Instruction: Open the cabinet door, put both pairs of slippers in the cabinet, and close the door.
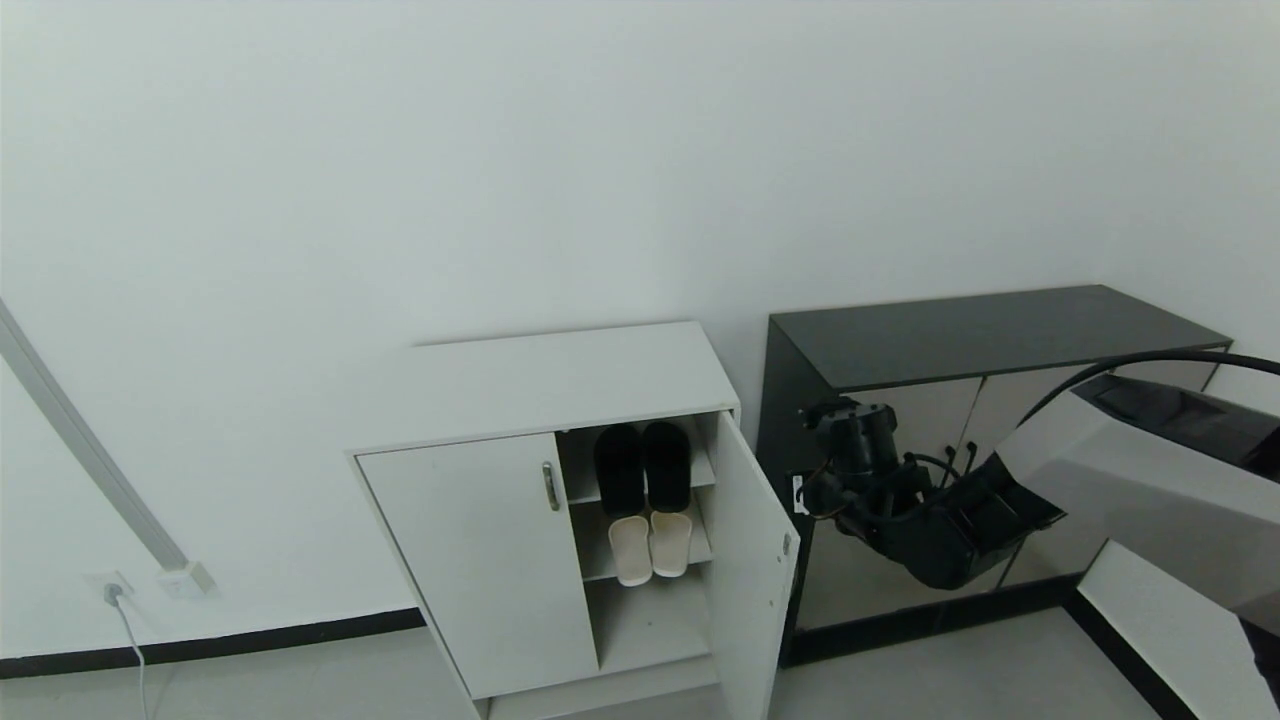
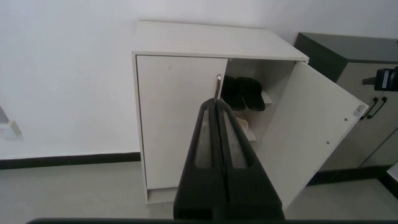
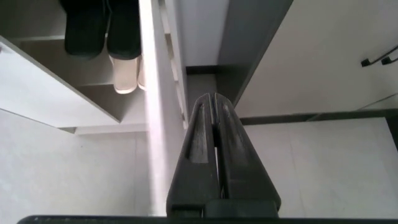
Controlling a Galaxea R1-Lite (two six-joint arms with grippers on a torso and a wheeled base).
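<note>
Jaws on both grippers are pressed together, nothing between them. Black slippers (image 1: 643, 465) sit side by side on upper shelf of white cabinet (image 1: 560, 385). Pale slippers (image 1: 650, 545) sit side by side on shelf directly below. R door (image 1: 745, 570) stands swung open. L door (image 1: 480, 560) is shut, w/ metal handle (image 1: 549, 486) at its inner edge. R gripper (image 3: 216, 99) hangs just beside open door's free edge, on its outer side, betw. white cabinet and dark cabinet (image 1: 980, 335); contact w/ door cannot be told. L gripper (image 2: 216, 104) points at cabinet front, apart from it, roughly in line w/ handle. Dark cabinet stands just right of white one, both against wall. Socket (image 1: 112, 588) w/ cable sits low on wall, well left of white cabinet.
</note>
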